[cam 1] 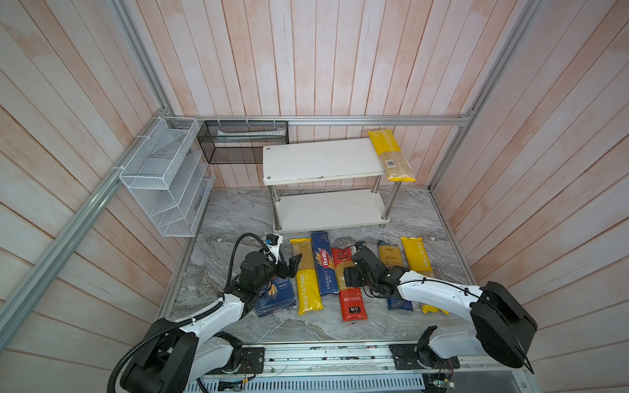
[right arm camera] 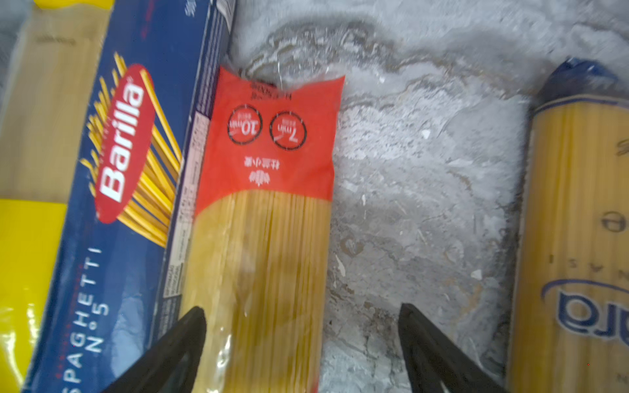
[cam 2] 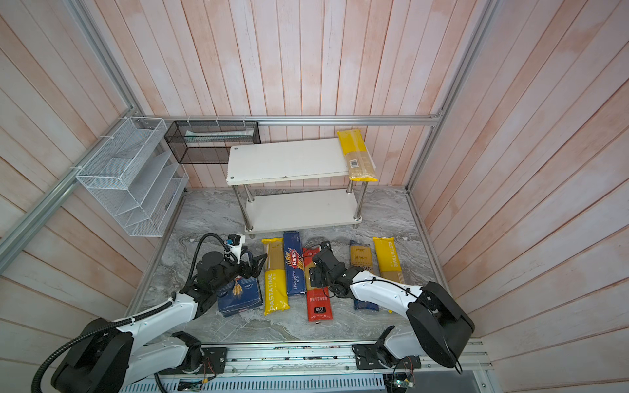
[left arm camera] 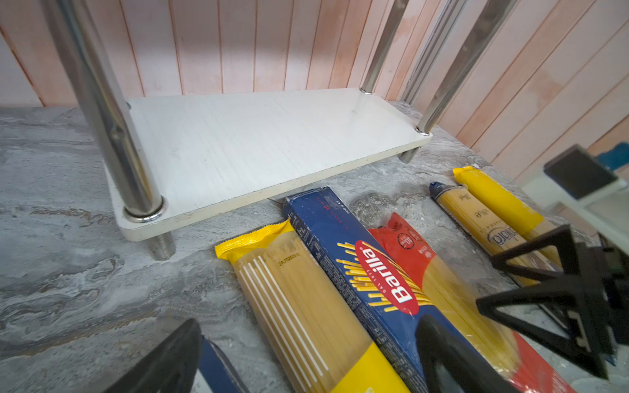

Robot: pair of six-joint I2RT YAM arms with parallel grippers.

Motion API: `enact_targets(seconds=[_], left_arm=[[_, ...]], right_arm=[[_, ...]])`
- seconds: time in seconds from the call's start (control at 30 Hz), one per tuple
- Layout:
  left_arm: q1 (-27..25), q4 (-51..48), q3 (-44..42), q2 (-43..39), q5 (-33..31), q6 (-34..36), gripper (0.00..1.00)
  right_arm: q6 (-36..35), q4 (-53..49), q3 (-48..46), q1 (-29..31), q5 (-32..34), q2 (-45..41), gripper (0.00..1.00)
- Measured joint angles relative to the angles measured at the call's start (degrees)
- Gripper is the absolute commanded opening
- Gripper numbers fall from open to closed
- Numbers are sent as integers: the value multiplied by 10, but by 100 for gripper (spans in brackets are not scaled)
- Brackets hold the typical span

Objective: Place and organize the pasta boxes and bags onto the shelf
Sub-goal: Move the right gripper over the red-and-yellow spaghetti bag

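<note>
The right tool [right arm camera: 303, 308] hung spread wide above the red bag [right arm camera: 269, 221], gripping nothing; the left tool [left arm camera: 309, 321], also spread and empty, hovered by the leftmost yellow bag [left arm camera: 296, 299].

**Desk:** What do the arms show?

**Photographer:** The left arm [cam 1: 218, 308] stretches forward and low, the left pincer [cam 1: 290, 266] pointing ahead, jaws spread wide. The right arm [cam 1: 439, 289] angles in toward the middle, wrist bent down, the right pincer [right arm camera: 303, 309] aimed downward, jaws likewise wide apart.

Two boxes [cam 1: 325, 265], five bags [cam 1: 306, 275]
</note>
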Motion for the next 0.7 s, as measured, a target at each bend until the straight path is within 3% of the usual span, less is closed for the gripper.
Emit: enact_targets(seconds=[0.2, 0.33, 0.5, 0.7], left_arm=[[-10, -7, 18, 43, 0, 6, 100], [-13, -6, 20, 44, 0, 8, 100], [-13, -6, 20, 38, -5, 10, 100], [-13, -2, 19, 36, -9, 10, 100]], right_arm=[[5, 18, 5, -3, 13, -58, 89], [7, 47, -39, -3, 7, -85, 89], [-3, 59, -93, -3, -12, -92, 89], [-26, 84, -86, -3, -51, -72, 89]])
